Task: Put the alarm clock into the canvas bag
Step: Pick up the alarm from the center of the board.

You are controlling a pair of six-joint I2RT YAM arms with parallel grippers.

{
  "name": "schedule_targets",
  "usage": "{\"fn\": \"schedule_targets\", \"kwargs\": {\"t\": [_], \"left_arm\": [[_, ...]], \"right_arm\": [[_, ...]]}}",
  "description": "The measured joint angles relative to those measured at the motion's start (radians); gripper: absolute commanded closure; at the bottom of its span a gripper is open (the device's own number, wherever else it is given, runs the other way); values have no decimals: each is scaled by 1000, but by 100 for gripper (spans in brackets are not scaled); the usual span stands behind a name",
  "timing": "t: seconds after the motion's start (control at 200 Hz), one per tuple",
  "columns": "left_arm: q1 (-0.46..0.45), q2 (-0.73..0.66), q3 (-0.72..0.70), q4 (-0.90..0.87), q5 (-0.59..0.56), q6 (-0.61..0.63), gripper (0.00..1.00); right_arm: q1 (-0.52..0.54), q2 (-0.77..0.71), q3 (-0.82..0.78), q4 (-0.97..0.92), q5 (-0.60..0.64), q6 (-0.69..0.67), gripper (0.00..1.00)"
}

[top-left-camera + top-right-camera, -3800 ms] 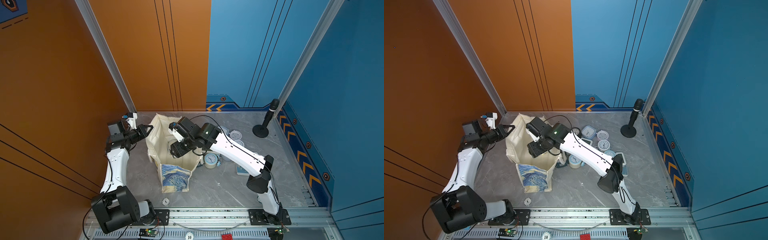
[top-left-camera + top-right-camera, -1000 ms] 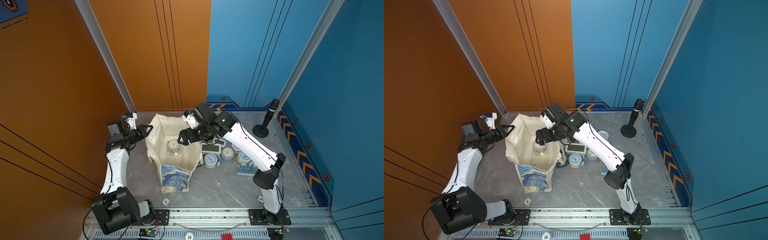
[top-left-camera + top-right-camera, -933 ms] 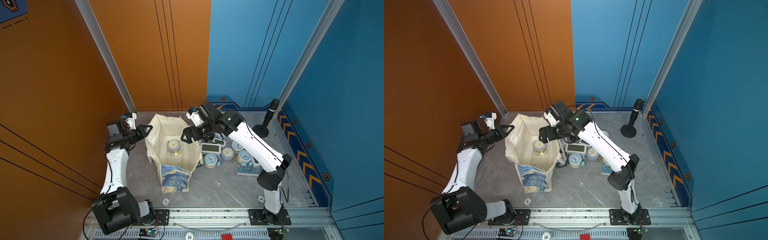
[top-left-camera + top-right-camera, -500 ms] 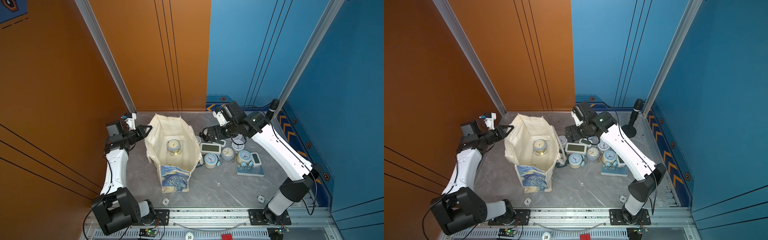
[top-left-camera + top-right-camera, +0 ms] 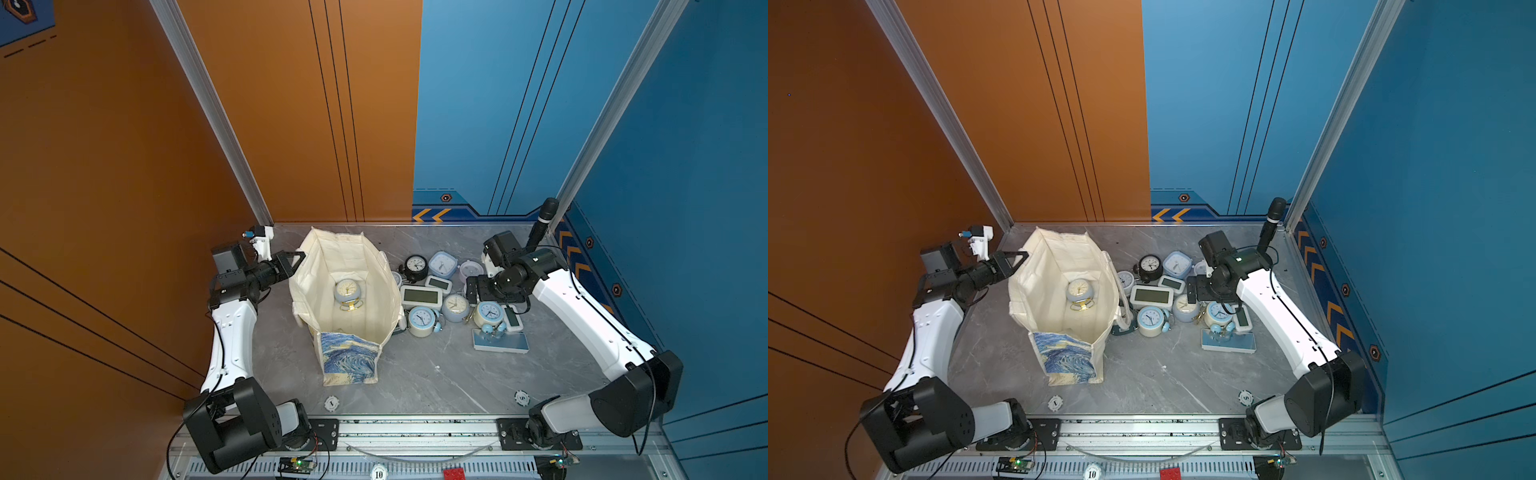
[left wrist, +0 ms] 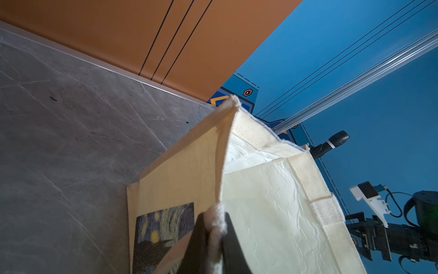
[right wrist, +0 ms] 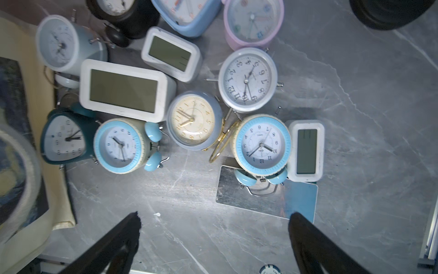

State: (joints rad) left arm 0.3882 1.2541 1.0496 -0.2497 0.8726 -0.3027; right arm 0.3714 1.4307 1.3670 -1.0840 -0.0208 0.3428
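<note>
Inside the cream, starry-night-print canvas bag (image 5: 316, 266), the round pale-blue alarm clock (image 5: 346, 291) on a gold stand now rests on the bottom, so this placement looks done. The left gripper (image 6: 213, 229) stays clamped on the bag's rim, while the right gripper (image 7: 214, 218), earlier reaching into the bag, has withdrawn above the remaining clocks (image 5: 421, 296), jaws wide apart and empty.

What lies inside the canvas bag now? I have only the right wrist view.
Observer: One alarm clock with a cream dial and gold stand lies on the bottom of the canvas bag.
Operator: What keeps the bag open?
Observer: The left gripper is shut on its rim.
Operator: Is my gripper clear of the bag?
Observer: Yes. In a top view the right gripper hangs open above the clock pile, apart from the bag.
</note>
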Motion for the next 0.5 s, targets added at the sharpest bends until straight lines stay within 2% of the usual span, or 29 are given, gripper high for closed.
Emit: {"fn": "schedule_targets", "kwargs": {"t": [0.205, 0.501], "left_arm": [[3, -15, -3, 2, 0, 0, 100], [9, -15, -3, 3, -1, -1, 100]], "right_arm": [[-51, -3, -115, 55, 18, 3, 2], [-94, 108, -122, 99, 21, -47, 9]]}}
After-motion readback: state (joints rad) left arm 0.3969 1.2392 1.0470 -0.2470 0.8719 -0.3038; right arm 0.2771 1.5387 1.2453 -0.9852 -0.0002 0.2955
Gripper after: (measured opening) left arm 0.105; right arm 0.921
